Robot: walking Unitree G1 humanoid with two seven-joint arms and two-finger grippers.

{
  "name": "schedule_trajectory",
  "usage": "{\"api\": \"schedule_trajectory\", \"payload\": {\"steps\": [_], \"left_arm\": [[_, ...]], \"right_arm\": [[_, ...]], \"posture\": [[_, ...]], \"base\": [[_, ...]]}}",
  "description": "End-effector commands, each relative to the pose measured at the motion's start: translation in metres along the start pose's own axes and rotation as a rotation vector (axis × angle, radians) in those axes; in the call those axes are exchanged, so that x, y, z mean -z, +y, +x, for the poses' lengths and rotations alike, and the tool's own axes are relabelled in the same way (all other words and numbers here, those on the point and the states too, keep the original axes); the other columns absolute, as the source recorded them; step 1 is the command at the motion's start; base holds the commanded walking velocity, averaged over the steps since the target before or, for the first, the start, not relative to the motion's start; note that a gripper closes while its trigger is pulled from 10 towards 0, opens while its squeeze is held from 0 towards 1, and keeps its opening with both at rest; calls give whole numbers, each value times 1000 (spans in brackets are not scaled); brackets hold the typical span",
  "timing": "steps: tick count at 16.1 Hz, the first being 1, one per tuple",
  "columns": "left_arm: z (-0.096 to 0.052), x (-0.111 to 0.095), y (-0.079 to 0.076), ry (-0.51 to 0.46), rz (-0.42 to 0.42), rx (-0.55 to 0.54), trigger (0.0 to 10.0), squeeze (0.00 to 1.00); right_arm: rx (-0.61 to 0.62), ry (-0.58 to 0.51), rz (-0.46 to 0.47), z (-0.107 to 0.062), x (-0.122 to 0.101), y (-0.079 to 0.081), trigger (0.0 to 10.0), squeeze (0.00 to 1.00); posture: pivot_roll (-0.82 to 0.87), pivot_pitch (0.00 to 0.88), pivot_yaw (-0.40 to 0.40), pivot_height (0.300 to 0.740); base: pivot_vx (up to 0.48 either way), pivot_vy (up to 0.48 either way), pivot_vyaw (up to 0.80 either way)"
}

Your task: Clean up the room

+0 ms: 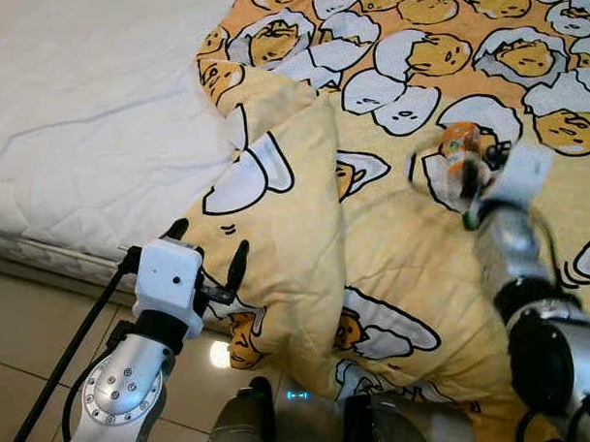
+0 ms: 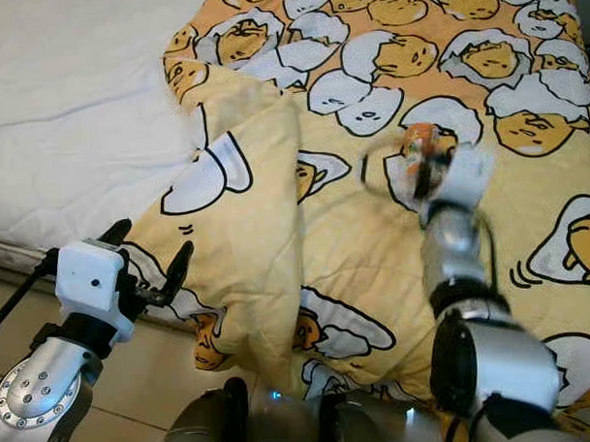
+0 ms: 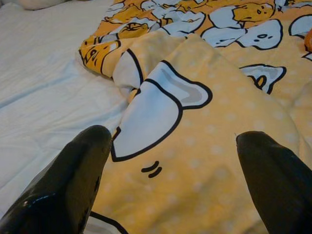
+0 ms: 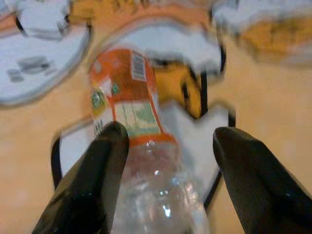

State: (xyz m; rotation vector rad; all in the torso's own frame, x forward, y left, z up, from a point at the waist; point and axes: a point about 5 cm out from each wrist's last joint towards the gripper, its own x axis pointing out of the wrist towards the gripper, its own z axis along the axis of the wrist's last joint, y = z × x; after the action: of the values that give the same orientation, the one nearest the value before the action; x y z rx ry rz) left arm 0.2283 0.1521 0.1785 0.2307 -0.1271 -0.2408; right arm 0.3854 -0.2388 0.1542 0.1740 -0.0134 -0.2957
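A bed fills most of the scene, its white quilted mattress [image 1: 88,122] bare on the robot's left and a yellow blanket [image 1: 403,266] with egg-character prints bunched over the right. The mattress edge runs along a tiled floor [image 1: 18,337] at the lower left, where open floor lies beside the left arm. A fold of the blanket hangs over that edge toward the floor.

One plastic bottle [image 4: 134,126] with an orange label lies on the blanket. The right gripper [image 4: 165,165] reaches over it with its two fingers spread, the clear lower part of the bottle between them; one finger [image 4: 97,180] overlaps the bottle, but the picture is blurred and a firm grip cannot be told.

The left gripper [image 3: 175,170] hangs open just before the hanging blanket fold, holding nothing.
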Motion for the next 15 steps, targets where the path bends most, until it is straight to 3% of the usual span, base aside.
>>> {"api": "schedule_trajectory", "payload": {"steps": [1, 2, 3, 6, 7, 8, 9, 11, 15], "left_arm": [[-2, 4, -1, 28, 5, 6, 10000, 0], [-2, 4, -2, 27, -2, 12, 10000, 0], [-3, -6, -24, -21, -47, 190, 10000, 0], [-8, -22, -51, -71, -36, 438, 10000, 0], [-9, -27, -57, -86, -44, 501, 10000, 0], [-10, -29, -61, -93, -52, 545, 10000, 0], [-12, -35, -71, -110, -49, 647, 10000, 0], [-11, -37, -78, -111, -47, 721, 10000, 0], [11, -33, -73, -117, -33, 644, 10000, 0]], "right_arm": [[11, 109, 23, -6, 21, -4, 10000, 0], [9, 155, 37, -8, 29, -3, 10000, 0], [25, 221, 49, -12, 41, -3, 10000, 0], [-3, 275, 44, -16, 50, 2, 10000, 0], [-17, 284, 38, -16, 51, 5, 7608, 0], [-20, 287, 37, -16, 51, 5, 0, 0], [-26, 289, 40, -15, 50, 6, 0, 0], [-31, 295, 30, -16, 51, 6, 0, 0], [-20, 313, 48, -17, 53, -1, 0, 0]], "posture": [[489, 361, 4, 740], [492, 362, 4, 740], [492, 362, 4, 740], [503, 360, 1, 740], [501, 354, -1, 740], [500, 353, -3, 740], [494, 345, -4, 740], [480, 333, -6, 740], [411, 337, -5, 740]], "base": [[0, 0, 0], [0, 0, 0], [0, 0, 0], [0, 0, 0], [0, 0, 0], [0, 0, 0], [0, 0, 0], [0, 0, 0], [0, 0, 0]]}}
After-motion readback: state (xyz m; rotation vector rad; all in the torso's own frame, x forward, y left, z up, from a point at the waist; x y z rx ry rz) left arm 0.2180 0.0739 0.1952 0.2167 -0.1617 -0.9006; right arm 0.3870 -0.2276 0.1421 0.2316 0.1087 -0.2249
